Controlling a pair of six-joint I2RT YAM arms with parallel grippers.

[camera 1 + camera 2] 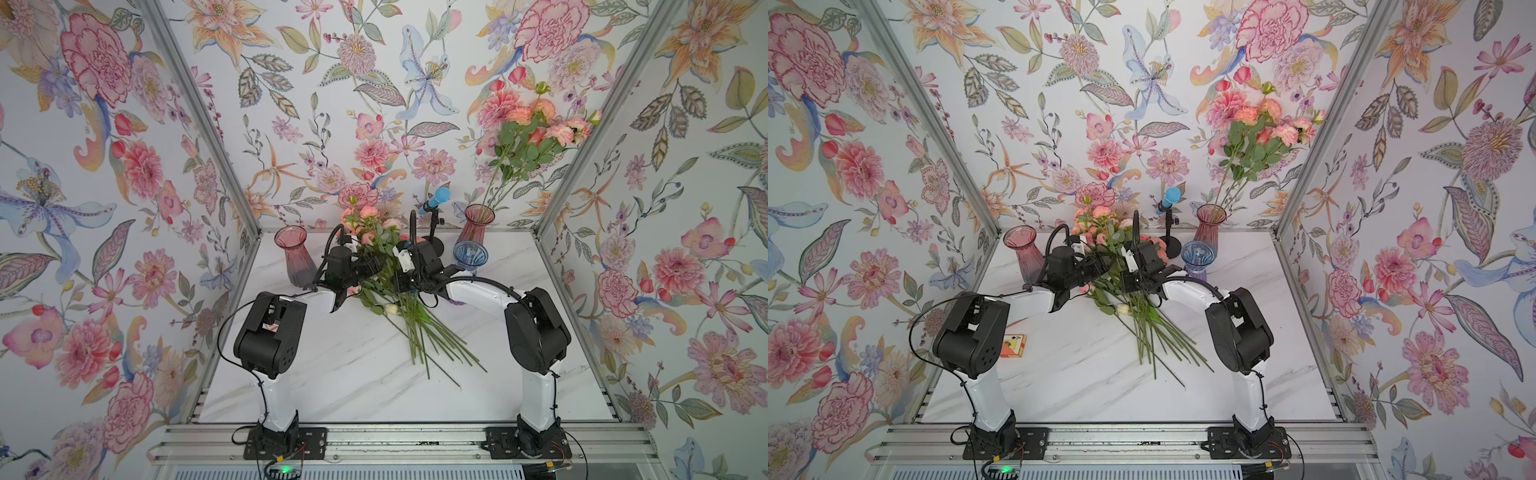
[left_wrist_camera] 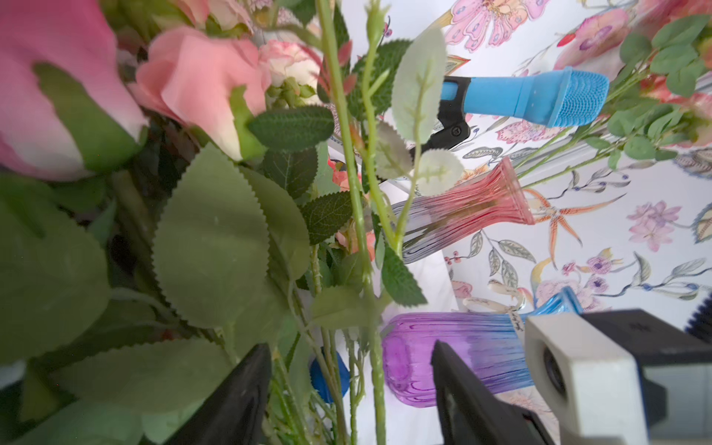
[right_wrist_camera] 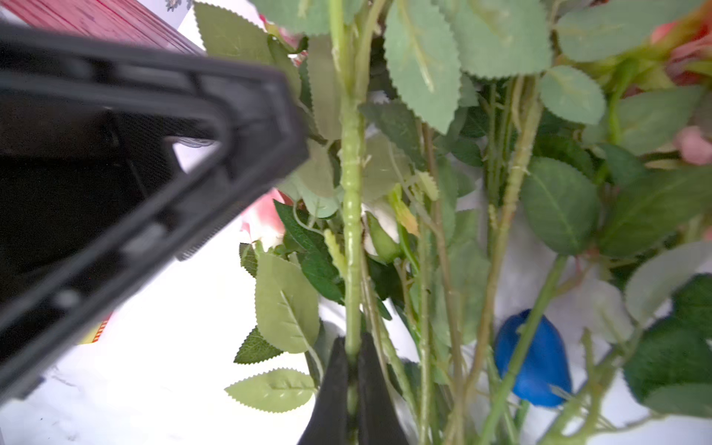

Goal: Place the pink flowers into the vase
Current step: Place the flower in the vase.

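A bunch of pink flowers [image 1: 374, 241] [image 1: 1111, 243] lies on the marble table [image 1: 332, 374], blooms toward the back wall and stems [image 1: 419, 332] fanning toward the front. More pink flowers [image 1: 536, 124] stand in the pink vase [image 1: 478, 226] [image 1: 1210, 226] at the back right. My left gripper [image 2: 350, 345] is open at the bunch's left side, with several thin stems loose between its fingers [image 2: 246, 385]. My right gripper [image 3: 352, 339] is shut on one thick green stem [image 3: 351, 192] at the bunch's right side. That stem's bloom is out of view.
A second pink vase [image 1: 296, 257] stands at the back left and a blue-and-purple vase [image 1: 469, 255] [image 2: 443, 354] in front of the back right one. A blue microphone on a black stand [image 1: 436, 199] is behind the bunch. A white bud [image 1: 390, 308] and a blue bloom [image 3: 539, 362] lie among the stems. An orange card box [image 1: 1013, 345] sits by the left arm.
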